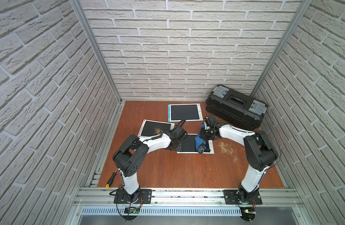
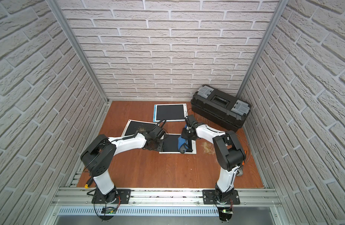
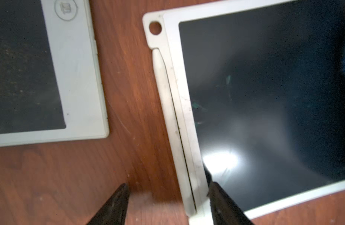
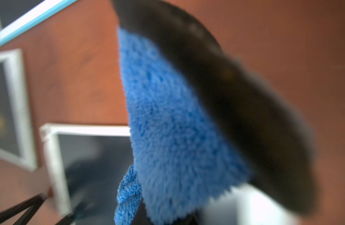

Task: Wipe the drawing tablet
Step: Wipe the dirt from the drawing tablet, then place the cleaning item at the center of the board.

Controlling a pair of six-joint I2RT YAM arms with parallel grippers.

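Blue cloth (image 4: 177, 126) clamped in my right end effector (image 1: 203, 144), resting on drawing tablet (image 1: 189, 144), which lies on surface (image 1: 167, 171) well apart from toolbox (image 1: 236, 107), base-side. Left end effector (image 3: 167, 202) apart, straddling its edge. Mid-wipe, likely; next: drag cloth across it.

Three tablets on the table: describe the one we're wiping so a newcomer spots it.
From the toolbox in the far corner, come toward the front edge of the table. The near tablet lies closest to that edge. Unlike the dusty tablet and blue-edged tablet, it has a blue cloth on it.
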